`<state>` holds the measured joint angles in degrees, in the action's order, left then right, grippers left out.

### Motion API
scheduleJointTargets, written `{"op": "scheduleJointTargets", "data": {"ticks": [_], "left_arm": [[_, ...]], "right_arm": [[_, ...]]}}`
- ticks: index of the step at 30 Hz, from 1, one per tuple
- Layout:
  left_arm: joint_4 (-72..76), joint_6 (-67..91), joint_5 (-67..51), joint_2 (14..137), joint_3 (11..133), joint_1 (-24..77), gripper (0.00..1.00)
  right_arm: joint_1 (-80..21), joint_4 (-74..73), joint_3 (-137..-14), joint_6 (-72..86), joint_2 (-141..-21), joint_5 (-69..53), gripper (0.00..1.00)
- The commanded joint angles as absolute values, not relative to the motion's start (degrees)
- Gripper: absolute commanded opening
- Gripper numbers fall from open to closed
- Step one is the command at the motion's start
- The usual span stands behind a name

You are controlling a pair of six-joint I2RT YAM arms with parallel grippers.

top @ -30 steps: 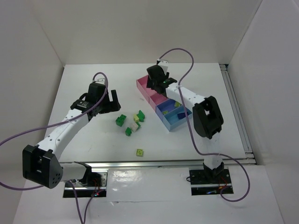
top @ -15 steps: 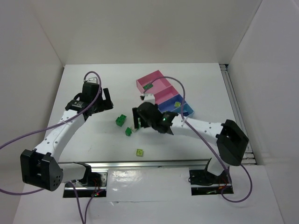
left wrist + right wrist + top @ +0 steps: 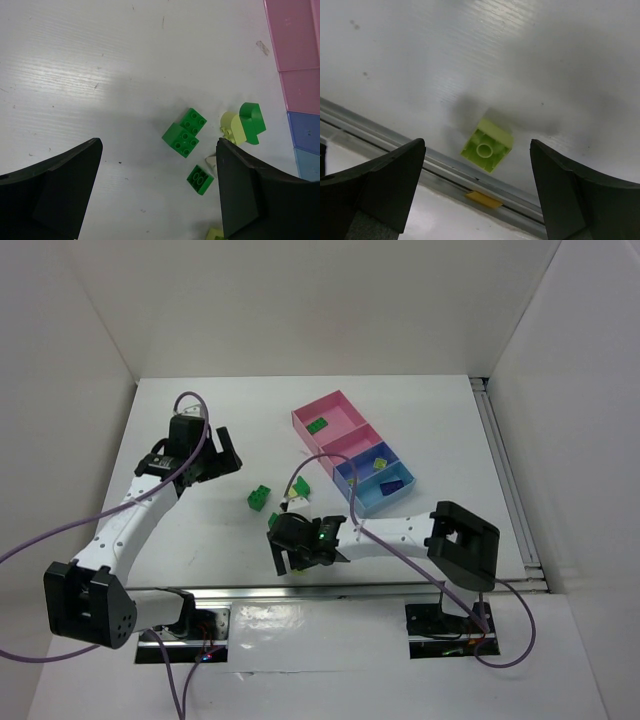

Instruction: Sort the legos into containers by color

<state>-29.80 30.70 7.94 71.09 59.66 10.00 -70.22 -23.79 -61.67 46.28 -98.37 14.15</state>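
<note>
White worktop is carrying green bricks near the containers. Right tool is hanging wide over a yellow-green brick; left tool is hanging wide above those green bricks.

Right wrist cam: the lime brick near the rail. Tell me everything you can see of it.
The lime brick is a small square piece of glossy pale yellow-green plastic. Its upward face shows a rim and one round ring in the middle, so it looks to lie underside up. It sits flat on the white table, turned at an angle, close to the metal rail. Nothing touches it; the right gripper hangs above, jaws open either side.
</note>
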Motion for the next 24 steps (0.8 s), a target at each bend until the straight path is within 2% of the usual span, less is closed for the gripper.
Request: {"op": "scheduleJointTargets", "data": {"ticks": [1,7,8,10,11,15,24], "left_arm": [[-28.83,31.38,6.94,71.19,59.41,9.93,0.97],[-28.83,31.38,6.94,71.72,59.41,9.93,0.97],[-28.83,31.38,6.94,72.24,59.41,9.93,0.97],[-28.83,31.38,7.55,72.25,59.41,9.93,0.97],[-28.83,31.38,7.56,72.25,59.41,9.93,0.97],[-28.83,31.38,7.56,71.72,59.94,9.93,0.97],[-30.67,30.85,-0.18,73.47,63.72,9.93,0.97]], "right_arm": [[-70.14,-26.1,-62.49,49.22,-99.76,13.01,0.89],[-70.14,-25.58,-62.49,50.45,-102.12,12.48,0.7],[-70.14,-27.06,-63.19,50.45,-102.65,12.48,0.61],[-70.14,-28.12,-63.9,50.45,-102.66,12.48,0.55],[-70.14,-29.26,-64.51,49.93,-102.66,13.26,0.47],[-70.14,-32.69,-66.53,49.05,-102.05,15.64,0.29],[-67.34,-47.54,-77.78,46.33,-96.86,27.06,0.27]]}}
